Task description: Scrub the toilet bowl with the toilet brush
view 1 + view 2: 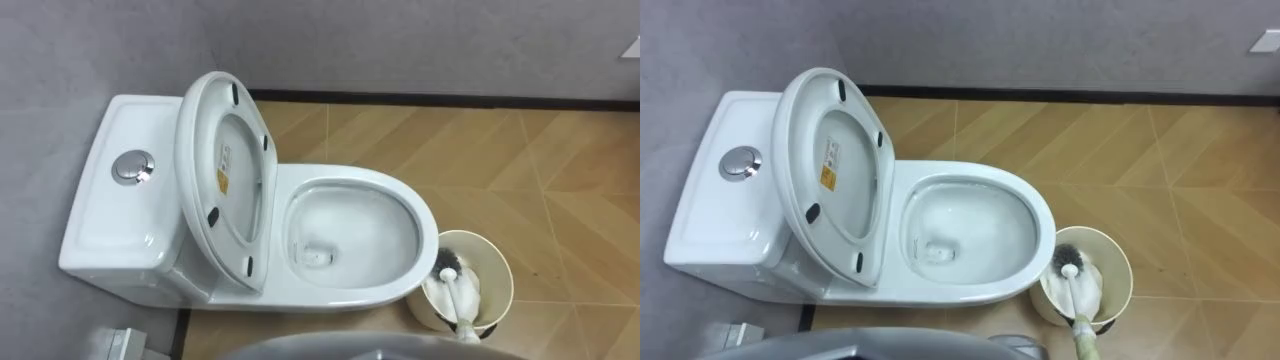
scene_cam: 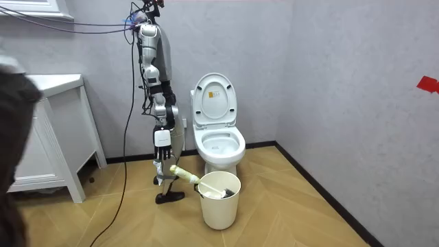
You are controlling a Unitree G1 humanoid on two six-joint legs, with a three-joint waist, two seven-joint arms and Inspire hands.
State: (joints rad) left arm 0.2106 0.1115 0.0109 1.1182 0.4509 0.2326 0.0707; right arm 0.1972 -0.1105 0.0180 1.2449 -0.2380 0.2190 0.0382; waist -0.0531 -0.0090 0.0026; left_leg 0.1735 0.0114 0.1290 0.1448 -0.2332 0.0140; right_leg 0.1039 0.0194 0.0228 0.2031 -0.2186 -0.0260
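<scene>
Room view: right hand (image 2: 160, 169) at brush (image 2: 184, 175) handle, grasp impossible to tell; brush head in bucket (image 2: 219, 208), toilet (image 2: 221, 159) scrubbing apparently not begun.

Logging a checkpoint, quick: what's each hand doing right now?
Right hand: at the toilet brush handle, grip cannot be told.
Left hand: cannot be told.

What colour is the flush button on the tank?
The button is shiny silver; the left eye view shows it best.

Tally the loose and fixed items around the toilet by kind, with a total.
White ceramic toilet with raised lid: 1
Cream round plastic bucket: 1
White toilet brush with dark bristles: 1
Total: 3
</scene>
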